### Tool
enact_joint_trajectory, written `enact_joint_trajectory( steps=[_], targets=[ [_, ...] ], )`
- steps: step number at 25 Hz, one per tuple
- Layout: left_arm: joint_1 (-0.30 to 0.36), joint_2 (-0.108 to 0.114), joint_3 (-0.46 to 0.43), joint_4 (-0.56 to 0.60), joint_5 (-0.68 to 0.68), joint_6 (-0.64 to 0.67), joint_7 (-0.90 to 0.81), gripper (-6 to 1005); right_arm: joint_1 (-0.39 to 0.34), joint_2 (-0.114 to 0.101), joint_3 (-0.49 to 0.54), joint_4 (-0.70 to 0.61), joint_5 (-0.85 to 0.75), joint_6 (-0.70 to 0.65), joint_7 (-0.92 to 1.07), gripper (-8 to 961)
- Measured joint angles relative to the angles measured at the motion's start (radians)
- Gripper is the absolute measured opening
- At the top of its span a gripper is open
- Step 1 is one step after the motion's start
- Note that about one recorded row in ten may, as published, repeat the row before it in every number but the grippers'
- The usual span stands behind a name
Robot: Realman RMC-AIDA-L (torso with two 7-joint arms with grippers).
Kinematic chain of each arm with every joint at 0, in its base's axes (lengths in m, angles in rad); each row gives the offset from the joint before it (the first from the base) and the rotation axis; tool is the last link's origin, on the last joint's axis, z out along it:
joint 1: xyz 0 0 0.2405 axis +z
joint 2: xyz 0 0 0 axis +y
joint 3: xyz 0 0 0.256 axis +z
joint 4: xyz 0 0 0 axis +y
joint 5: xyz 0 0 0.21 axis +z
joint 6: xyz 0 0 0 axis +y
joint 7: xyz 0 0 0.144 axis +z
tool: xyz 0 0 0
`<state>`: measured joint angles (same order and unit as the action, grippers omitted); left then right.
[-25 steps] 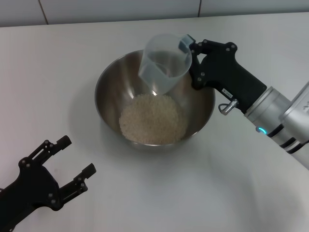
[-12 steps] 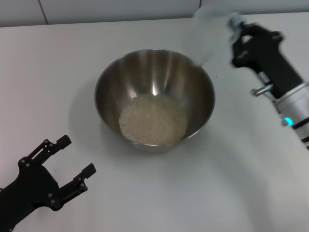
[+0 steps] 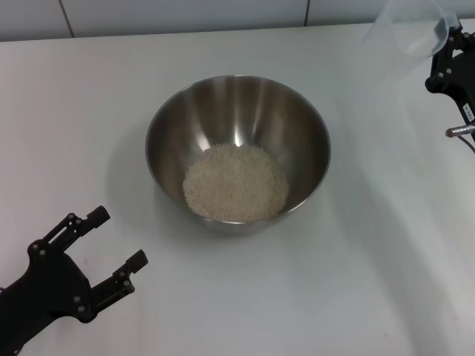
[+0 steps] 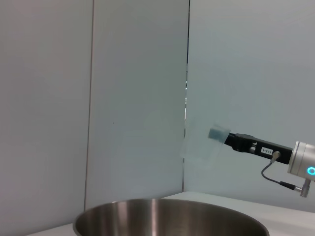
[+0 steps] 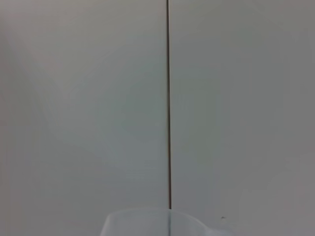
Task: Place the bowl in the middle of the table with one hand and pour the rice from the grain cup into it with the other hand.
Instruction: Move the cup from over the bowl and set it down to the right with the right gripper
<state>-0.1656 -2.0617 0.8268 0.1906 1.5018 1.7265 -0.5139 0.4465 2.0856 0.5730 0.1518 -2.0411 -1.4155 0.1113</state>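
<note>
The steel bowl stands in the middle of the white table, with a pale heap of rice in its bottom. Its rim also shows in the left wrist view. My right gripper is at the far right edge, shut on the handle tab of the clear grain cup, which hangs in the air above the table's back right. The cup also shows in the left wrist view and the right wrist view. My left gripper is open and empty at the front left.
A white tiled wall runs along the table's back edge. The left arm rests low at the front left corner.
My right gripper has carried the grain cup from above the bowl to the back right, away from the bowl. The rice stays in the bowl. The left arm has not moved.
</note>
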Motion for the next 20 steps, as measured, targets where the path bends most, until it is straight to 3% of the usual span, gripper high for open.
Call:
enact_joint_trajectory(
  steps=[20],
  targets=[
    [0.002, 0.0, 0.001, 0.0, 0.0, 0.022, 0.0, 819, 0.009, 0.002, -0.007, 0.006, -0.005, 0.344, -0.011, 66]
  ],
)
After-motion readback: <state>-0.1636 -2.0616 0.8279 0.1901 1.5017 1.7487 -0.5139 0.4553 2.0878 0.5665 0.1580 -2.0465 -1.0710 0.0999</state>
